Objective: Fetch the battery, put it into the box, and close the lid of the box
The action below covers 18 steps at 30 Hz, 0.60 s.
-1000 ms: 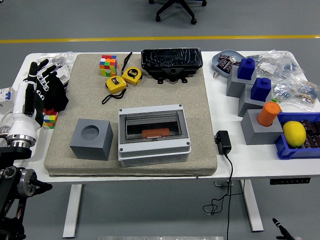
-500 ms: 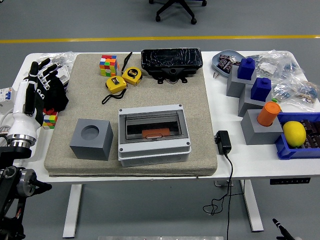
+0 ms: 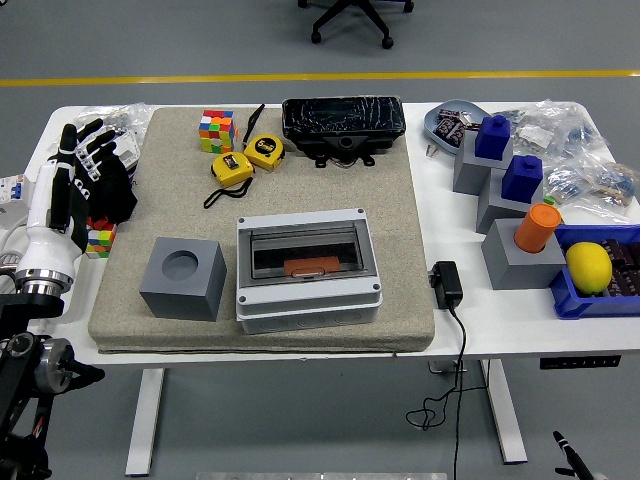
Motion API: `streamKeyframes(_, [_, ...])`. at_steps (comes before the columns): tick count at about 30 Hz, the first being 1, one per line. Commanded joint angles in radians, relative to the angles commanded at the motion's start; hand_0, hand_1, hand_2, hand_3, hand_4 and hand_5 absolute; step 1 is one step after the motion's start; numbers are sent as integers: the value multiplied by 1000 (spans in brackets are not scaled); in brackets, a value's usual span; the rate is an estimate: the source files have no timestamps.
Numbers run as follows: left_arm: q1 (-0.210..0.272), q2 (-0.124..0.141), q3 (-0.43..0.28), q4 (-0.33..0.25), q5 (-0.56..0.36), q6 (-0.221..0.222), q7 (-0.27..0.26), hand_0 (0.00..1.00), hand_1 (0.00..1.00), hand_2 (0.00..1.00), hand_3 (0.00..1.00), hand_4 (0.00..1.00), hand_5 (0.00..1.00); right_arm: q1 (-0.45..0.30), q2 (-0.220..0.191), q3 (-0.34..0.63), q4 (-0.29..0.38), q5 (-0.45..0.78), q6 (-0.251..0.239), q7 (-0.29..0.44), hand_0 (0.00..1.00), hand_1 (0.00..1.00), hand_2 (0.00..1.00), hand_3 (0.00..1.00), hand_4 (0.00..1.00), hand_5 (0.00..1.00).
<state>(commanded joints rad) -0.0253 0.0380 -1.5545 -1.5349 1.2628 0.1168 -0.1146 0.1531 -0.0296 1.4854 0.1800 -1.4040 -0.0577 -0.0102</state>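
The box (image 3: 308, 269) sits at the middle of the tan mat (image 3: 400, 210) on the white worktop (image 3: 450, 215), its clear lid (image 3: 305, 252) down, with an orange piece (image 3: 311, 266) visible through it. The black battery (image 3: 343, 124) lies at 12 o'clock from the box, near the mat's far edge. Two yellow tape measures (image 3: 248, 157) and a colour cube (image 3: 216, 131) lie at 11 o'clock from the box, and a grey block (image 3: 183, 277) with a round hole stands just beside it at 9 o'clock. At 3 o'clock, off the mat, a black adapter (image 3: 446, 283) lies with its cord hanging over the near edge; farther that way stand grey blocks topped with blue pieces (image 3: 508, 160) and an orange cylinder (image 3: 537, 226), and a lemon (image 3: 588, 266) in a blue bin (image 3: 575, 300). The left robot hand (image 3: 82, 170) hovers at the worktop's 9 o'clock edge, fingers spread, holding nothing, well apart from the battery. Only a black tip of the right arm shows at the bottom right corner; its hand's state cannot be told.
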Motion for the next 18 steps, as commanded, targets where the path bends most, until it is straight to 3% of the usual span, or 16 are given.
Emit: streamKeyframes(18, [0,-2,-3,-1,1,1,0,811,834,804,821,998,998,0,3,4,0,-29,-14,-4,931,805,745,792,998,998])
